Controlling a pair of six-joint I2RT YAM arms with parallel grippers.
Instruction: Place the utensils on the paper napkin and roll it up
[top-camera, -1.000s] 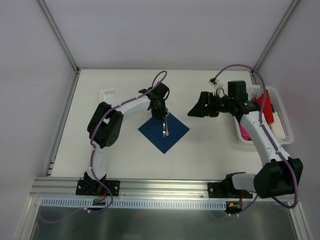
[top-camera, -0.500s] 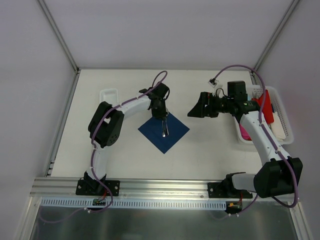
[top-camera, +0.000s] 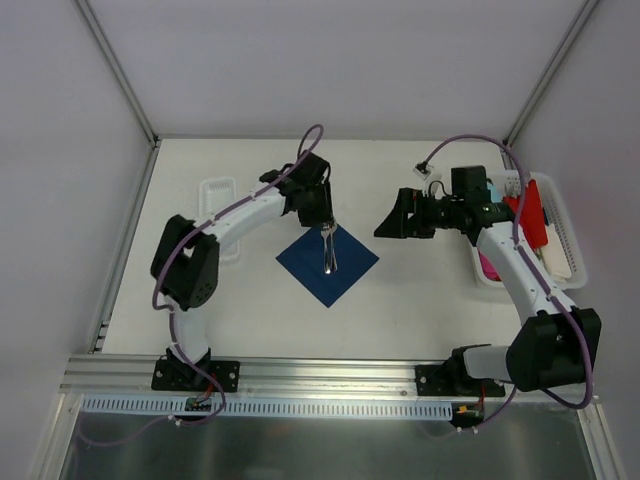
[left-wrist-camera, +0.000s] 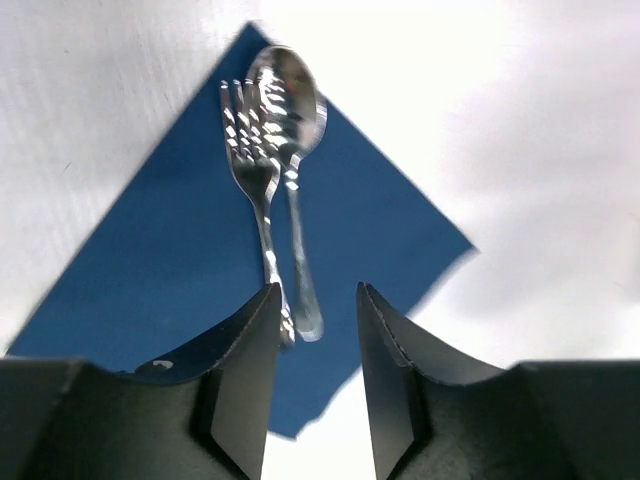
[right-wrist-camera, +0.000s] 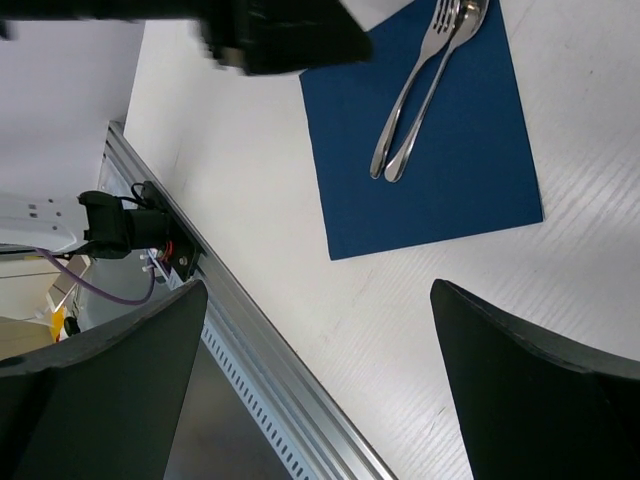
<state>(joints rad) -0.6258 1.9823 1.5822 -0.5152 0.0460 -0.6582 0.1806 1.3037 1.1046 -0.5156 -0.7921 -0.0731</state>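
One fork (left-wrist-camera: 250, 150) and one spoon (left-wrist-camera: 291, 88) lie touching, side by side, on the single navy paper napkin (top-camera: 308, 264). The left claw (left-wrist-camera: 318, 292) hovers over their head ends, parted and gripping nothing. The right claw (top-camera: 388, 222) is spread wide to the napkin's right. Bare counter (top-camera: 400, 300) borders every napkin edge.

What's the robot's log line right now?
fork, spoon: lying on napkin | left claw: open, empty | right claw: open, empty | rolling: not started
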